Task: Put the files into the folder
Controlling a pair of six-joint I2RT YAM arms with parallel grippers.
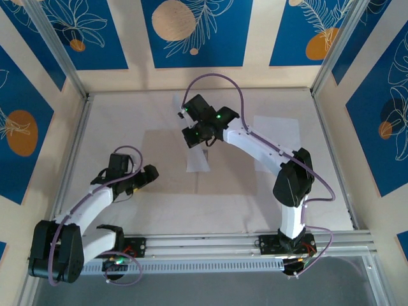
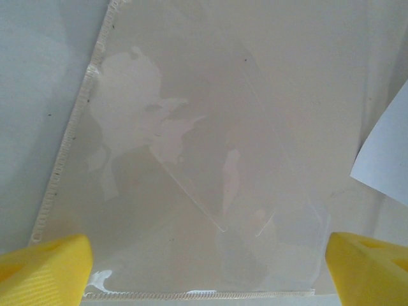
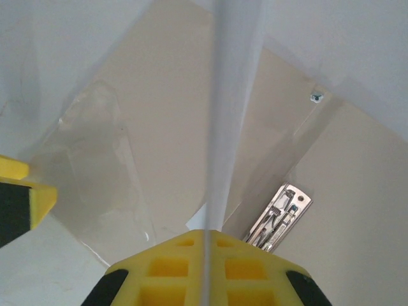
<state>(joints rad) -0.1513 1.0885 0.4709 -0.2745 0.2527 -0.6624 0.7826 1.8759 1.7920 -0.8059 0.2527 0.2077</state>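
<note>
Right claw (image 3: 207, 255) is clamped on a file (image 3: 223, 115); left claw (image 2: 204, 268) is spread wide, empty. File should be laid flat inside folder (image 3: 172, 76).

1. Near the middle of the table (image 1: 115, 121), the folder (image 1: 172, 150), open flat.
2. On the folder's spine, a clip (image 3: 280, 220).
3. Over the folder's middle, a hanging sheet (image 1: 199, 163) pinched in the right gripper (image 1: 203, 148).
4. Just right of the folder, a second sheet (image 1: 277, 143) flat on the table.
</note>
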